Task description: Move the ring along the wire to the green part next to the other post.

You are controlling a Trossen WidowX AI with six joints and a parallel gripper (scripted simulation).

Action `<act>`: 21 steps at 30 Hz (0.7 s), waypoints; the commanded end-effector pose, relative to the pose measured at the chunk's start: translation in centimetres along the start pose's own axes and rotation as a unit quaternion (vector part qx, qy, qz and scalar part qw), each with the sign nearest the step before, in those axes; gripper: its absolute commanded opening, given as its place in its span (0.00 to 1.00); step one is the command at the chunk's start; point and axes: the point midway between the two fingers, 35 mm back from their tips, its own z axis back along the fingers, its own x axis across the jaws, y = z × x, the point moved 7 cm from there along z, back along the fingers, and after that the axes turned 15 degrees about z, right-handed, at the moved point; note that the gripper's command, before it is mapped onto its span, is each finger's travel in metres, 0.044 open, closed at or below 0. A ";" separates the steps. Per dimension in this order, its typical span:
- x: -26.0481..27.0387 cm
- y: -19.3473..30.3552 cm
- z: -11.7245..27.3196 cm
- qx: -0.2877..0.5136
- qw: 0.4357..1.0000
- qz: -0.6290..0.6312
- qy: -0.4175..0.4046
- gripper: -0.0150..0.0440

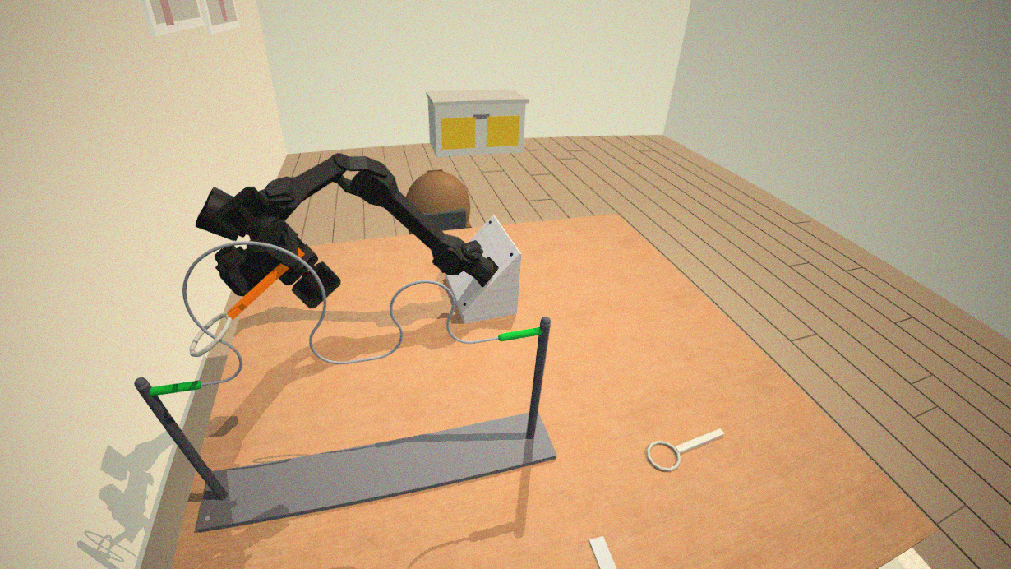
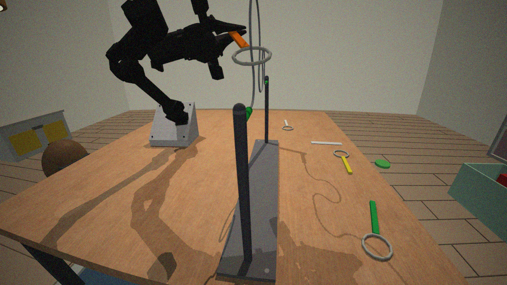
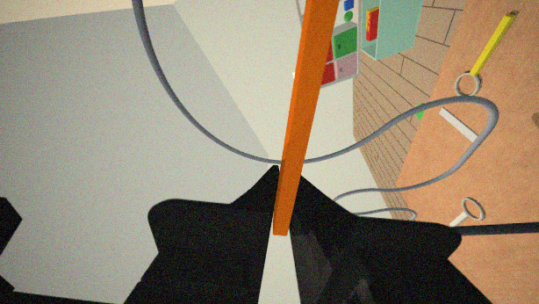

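Note:
My gripper (image 1: pixel 291 264) (image 2: pixel 240 29) (image 3: pixel 281 170) is shut on the orange handle (image 1: pixel 257 291) (image 2: pixel 239 39) (image 3: pixel 307 92), near its end. The grey ring (image 1: pixel 193 346) (image 2: pixel 235 61) lies nearly flat around the thin grey wire (image 1: pixel 353 362) (image 2: pixel 250 21) (image 3: pixel 211 136), low on the left side of the big loop, above the left green part (image 1: pixel 175 387) (image 2: pixel 249 113). Wire shows inside the ring; I see no clear contact. The ring is out of the wrist view. The other green part (image 1: pixel 520 334) (image 2: pixel 266 82) is at the right post (image 1: pixel 538 381) (image 2: pixel 266 113).
The left post (image 1: pixel 177 438) (image 2: pixel 242 177) stands on the grey base plate (image 1: pixel 381 452) (image 2: pixel 264 184). The big loop rises close to my fingers. A white-handled ring (image 1: pixel 699 441), a white bar (image 2: pixel 326 143), a yellow-handled ring (image 2: pixel 347 165) and a green-handled ring (image 2: pixel 374 216) lie on the table.

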 end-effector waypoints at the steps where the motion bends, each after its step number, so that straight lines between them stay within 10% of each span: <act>1: 0.1 -0.1 0.0 0.001 1.000 0.025 0.009 0.00; 21: -0.1 -0.1 0.1 0.016 0.989 0.136 0.060 0.00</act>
